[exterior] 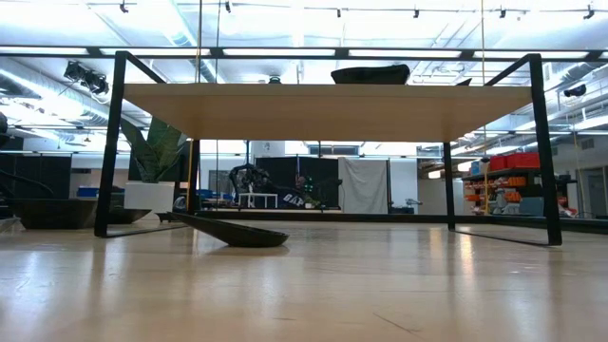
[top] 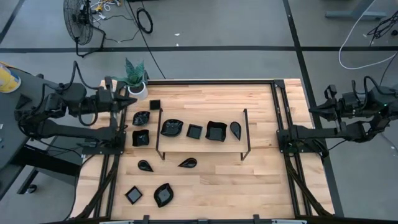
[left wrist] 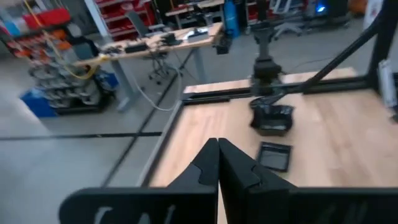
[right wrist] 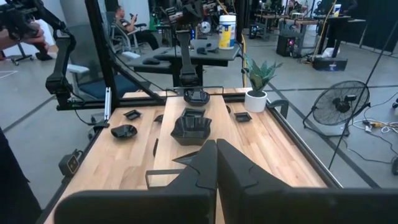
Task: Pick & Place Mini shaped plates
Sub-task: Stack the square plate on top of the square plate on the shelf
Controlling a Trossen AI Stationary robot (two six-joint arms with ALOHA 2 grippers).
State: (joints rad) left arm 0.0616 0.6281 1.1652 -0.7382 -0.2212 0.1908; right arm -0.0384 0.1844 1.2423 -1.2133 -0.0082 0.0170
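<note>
The mini shaped plates (top: 194,130) lie scattered over the wooden desk (top: 261,180): four sit in a row on the raised shelf of the thin wire frame (top: 245,134) near the middle, a few cluster toward the desk's left edge near the potted plant (top: 135,78), and others lie toward the front-left corner, among them a square one (top: 133,195) and a leaf-shaped one (top: 163,195). From where I stand, no pick looks to be under way; both arms are drawn back at the sides and neither carries anything, so this reads as the pause ahead of a grasp. The left gripper (top: 130,101) hangs over the desk's left edge close to the plant, its fingers (left wrist: 239,171) pressed together and empty, the arm folded high and pointing across the desk. The right gripper (top: 314,107) waits off the right edge, well apart from every dish, its fingers (right wrist: 239,168) likewise closed on nothing. I would judge the next move calls for one arm to spread its fingers, swing out over a chosen dish and come down on its rim; the left one is nearer the cluster by the plant. The glossy, shallow rims look liable to slip.
</note>
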